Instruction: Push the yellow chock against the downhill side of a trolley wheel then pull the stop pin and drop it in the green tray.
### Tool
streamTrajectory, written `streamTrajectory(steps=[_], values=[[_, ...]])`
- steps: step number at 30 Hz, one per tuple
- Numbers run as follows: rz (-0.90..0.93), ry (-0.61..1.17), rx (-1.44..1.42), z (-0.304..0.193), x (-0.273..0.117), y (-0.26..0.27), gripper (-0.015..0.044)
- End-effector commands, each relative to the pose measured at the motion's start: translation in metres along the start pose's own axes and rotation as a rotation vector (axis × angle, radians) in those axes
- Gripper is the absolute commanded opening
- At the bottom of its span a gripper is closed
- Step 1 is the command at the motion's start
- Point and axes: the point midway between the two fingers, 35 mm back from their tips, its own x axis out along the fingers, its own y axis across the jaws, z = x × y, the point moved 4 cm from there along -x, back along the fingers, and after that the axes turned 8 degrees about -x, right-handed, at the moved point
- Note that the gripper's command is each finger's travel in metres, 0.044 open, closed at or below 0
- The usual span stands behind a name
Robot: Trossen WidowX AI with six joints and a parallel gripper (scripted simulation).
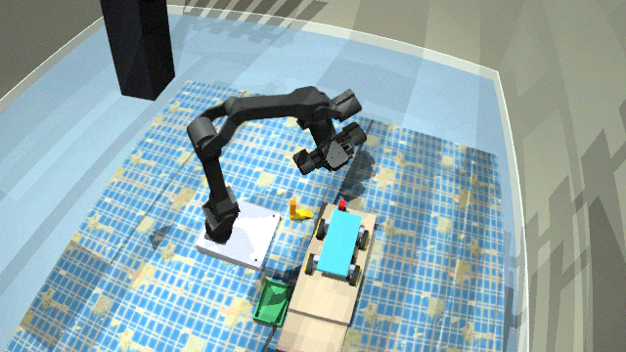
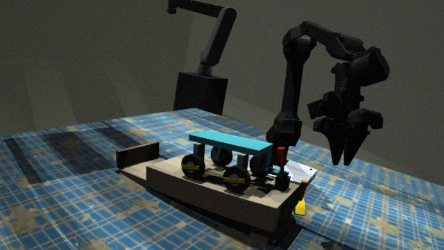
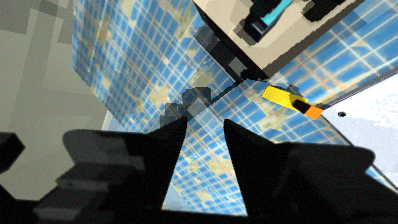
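The turquoise trolley (image 1: 339,242) (image 2: 229,141) stands on the wooden ramp (image 1: 320,298) (image 2: 208,199) (image 3: 285,50). The red-headed stop pin (image 1: 341,204) (image 2: 281,156) is upright at its uphill end. The yellow chock (image 1: 301,214) (image 2: 300,207) (image 3: 281,97) with its orange handle rests on the mat beside the ramp's uphill end, touching no wheel. The green tray (image 1: 259,303) is beside the ramp's lower part and looks empty. My gripper (image 2: 341,164) (image 3: 205,121) is partly open and empty, pointing down, high above the mat beyond the ramp's uphill end. The top view hides its fingertips.
The arm's white base plate (image 1: 249,240) (image 3: 370,120) lies beside the chock. An upright end board (image 2: 139,155) closes the ramp's low end. A black pedestal (image 1: 142,54) (image 2: 199,94) stands farther back and carries a second arm (image 2: 218,38).
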Motion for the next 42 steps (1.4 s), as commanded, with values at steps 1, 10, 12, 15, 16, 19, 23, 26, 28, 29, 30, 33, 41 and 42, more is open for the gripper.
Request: streamTrajectory(steps=[1,10,12,15,16,19,23,26,28,29,30,33,41,42], values=[[-0.183,0.034,0.132,-0.003,-0.001,-0.05,0.019],[-0.378,0.045,0.276,-0.007,-0.008,-0.101,0.019],[-0.378,0.045,0.276,-0.007,-0.005,-0.101,0.019],[-0.378,0.045,0.276,-0.007,0.005,-0.104,0.019],[-0.378,0.045,0.276,-0.008,0.008,-0.105,0.019],[-0.378,0.045,0.276,-0.009,0.018,-0.109,0.019],[-0.378,0.045,0.276,-0.01,0.03,-0.115,0.019],[-0.378,0.045,0.275,-0.011,0.034,-0.117,0.019],[-0.378,0.045,0.275,-0.011,0.034,-0.117,0.019],[-0.378,0.045,0.275,-0.011,0.035,-0.117,0.019],[-0.378,0.045,0.275,-0.011,0.036,-0.118,0.019],[-0.378,0.045,0.275,-0.011,0.04,-0.119,0.019],[-0.378,0.045,0.275,-0.013,0.052,-0.123,0.019],[-0.378,0.045,0.275,-0.013,0.054,-0.124,0.019]])
